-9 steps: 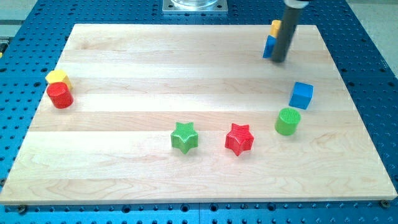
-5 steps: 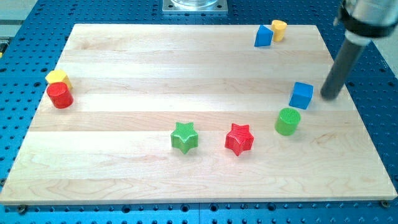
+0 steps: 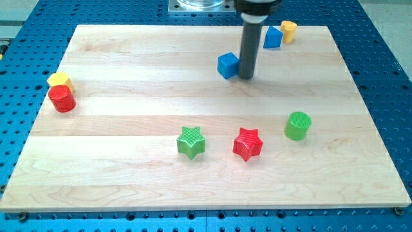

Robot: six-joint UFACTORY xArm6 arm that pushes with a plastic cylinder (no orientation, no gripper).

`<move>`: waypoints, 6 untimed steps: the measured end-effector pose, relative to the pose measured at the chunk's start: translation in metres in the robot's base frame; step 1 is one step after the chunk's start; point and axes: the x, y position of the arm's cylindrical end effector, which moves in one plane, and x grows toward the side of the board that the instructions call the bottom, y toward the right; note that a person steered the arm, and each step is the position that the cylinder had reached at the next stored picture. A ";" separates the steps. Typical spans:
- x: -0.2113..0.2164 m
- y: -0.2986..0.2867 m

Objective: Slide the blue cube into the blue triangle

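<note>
My tip (image 3: 246, 77), a bare rod that held nothing, touched the right side of the blue cube (image 3: 228, 65), which sat left of the blue triangle (image 3: 273, 37), not touching it yet.

Wooden board (image 3: 129, 58) on blue perforated bench (image 3: 386, 84), pale planks running left-right. On it: blue cube (image 3: 228, 65) up around 12 o'clock, my tip (image 3: 246, 77) touching its right side. Blue triangle (image 3: 273, 37) at approx 1 o'clock near top edge, yellow block (image 3: 289, 30) just beside it on the right. Green cylinder (image 3: 298, 125) at 3 o'clock. Red star (image 3: 248, 144) and green star (image 3: 191, 142) at 6, side by side but apart. Red cylinder (image 3: 62, 98) at 9, w/ another yellow block (image 3: 59, 80) touching its top.
</note>
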 end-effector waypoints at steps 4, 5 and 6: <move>-0.032 -0.166; -0.048 -0.075; -0.069 -0.092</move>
